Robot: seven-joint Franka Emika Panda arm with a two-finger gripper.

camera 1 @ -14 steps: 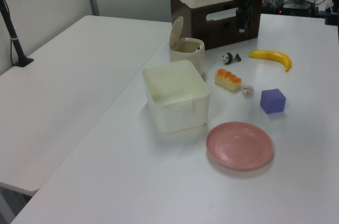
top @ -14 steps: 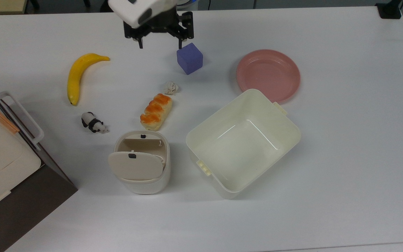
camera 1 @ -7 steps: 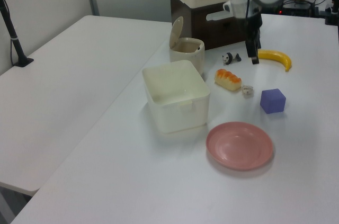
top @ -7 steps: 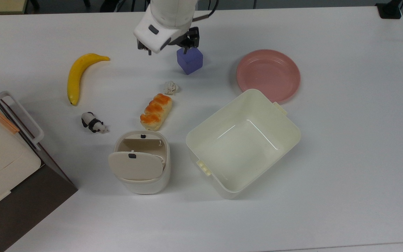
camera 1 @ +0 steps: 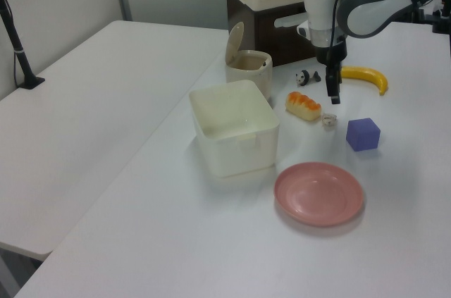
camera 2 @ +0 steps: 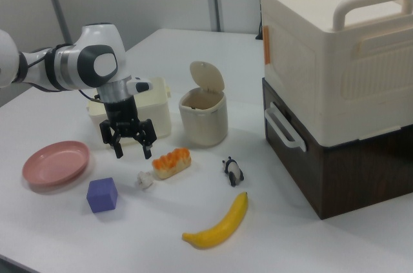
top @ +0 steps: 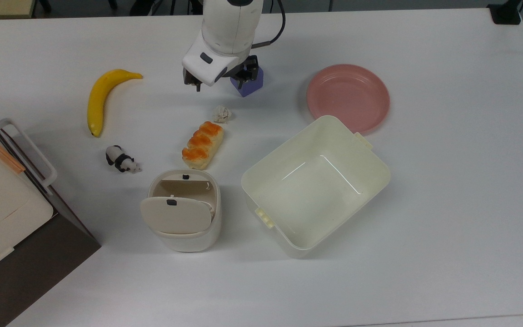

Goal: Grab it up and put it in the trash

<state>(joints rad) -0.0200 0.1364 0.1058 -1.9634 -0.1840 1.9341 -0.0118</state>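
Hovering with fingers spread apart, the gripper (camera 2: 131,144) hung above the paper wad (top: 221,113), which lay just beside the bread roll (top: 202,144) and looked light, soft and crushable, best pinched across its lumpy middle.

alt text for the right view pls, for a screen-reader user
A white robot arm holds its open gripper above a small crumpled paper wad on a white table, beside a bread roll. Around them sit a purple cube, pink plate, banana, toy panda and a small lidded bin with its flap raised.
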